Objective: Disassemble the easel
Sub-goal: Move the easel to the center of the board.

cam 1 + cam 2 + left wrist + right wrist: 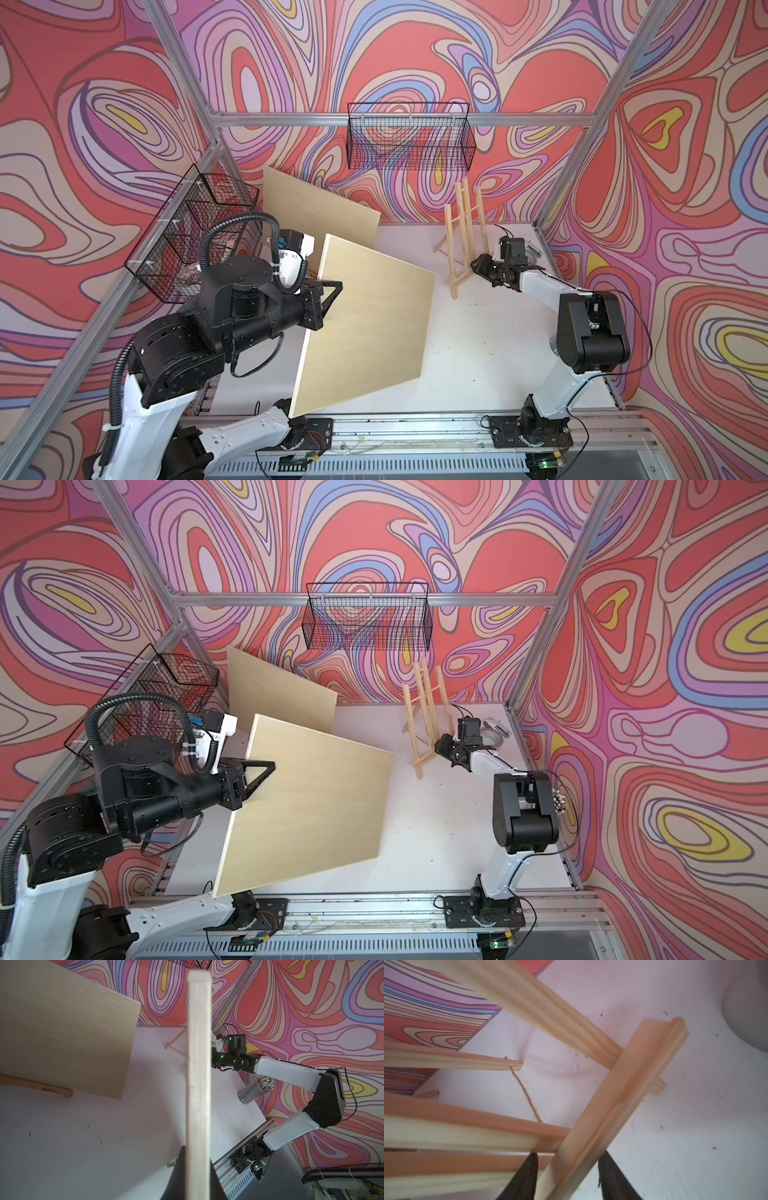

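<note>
At back right of counter (pixel 498 353), easel (pixel 461 281) stands upright; right claw (pixel 566 1156) astride its bottom ledge, jaws partly apart, grip uncertain. Left claw (pixel 330 291) clamps edge of wooden board (pixel 365 324), held tilted above counter's middle

Our left arm (pixel 249 320) stretches rightward, left gripper (pixel 332 289) fingers clamped on a board (pixel 374 324); our right arm (pixel 540 286) reaches forward and slightly left, right gripper (pixel 477 266) fingers parted.
</note>
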### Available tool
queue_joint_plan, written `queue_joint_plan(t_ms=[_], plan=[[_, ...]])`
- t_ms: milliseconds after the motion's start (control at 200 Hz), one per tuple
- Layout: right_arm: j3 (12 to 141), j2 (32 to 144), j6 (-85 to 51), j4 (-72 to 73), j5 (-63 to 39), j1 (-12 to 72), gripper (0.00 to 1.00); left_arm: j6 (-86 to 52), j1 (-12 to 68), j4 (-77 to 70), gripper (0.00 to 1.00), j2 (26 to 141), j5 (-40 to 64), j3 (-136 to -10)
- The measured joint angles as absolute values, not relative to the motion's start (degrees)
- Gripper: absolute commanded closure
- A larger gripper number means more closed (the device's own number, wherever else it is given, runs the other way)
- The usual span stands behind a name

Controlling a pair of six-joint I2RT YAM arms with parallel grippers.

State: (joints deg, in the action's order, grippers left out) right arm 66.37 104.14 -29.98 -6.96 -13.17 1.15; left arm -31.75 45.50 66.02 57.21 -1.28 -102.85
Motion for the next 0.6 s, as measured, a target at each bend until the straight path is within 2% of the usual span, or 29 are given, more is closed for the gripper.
queue_joint_plan(t_ms=[346, 601], plan=[[71.13, 107.7, -29.56, -7.2, -13.37, 1.15, 0.49, -34.22, 43.05, 62.57, 1.0, 58.98, 1.74, -99.53], [64.84, 98.17, -30.17, -7.42, -14.41, 1.15, 0.47, -40.16, 33.71, 54.72, 1.0, 60.69, 11.64, -92.31]])
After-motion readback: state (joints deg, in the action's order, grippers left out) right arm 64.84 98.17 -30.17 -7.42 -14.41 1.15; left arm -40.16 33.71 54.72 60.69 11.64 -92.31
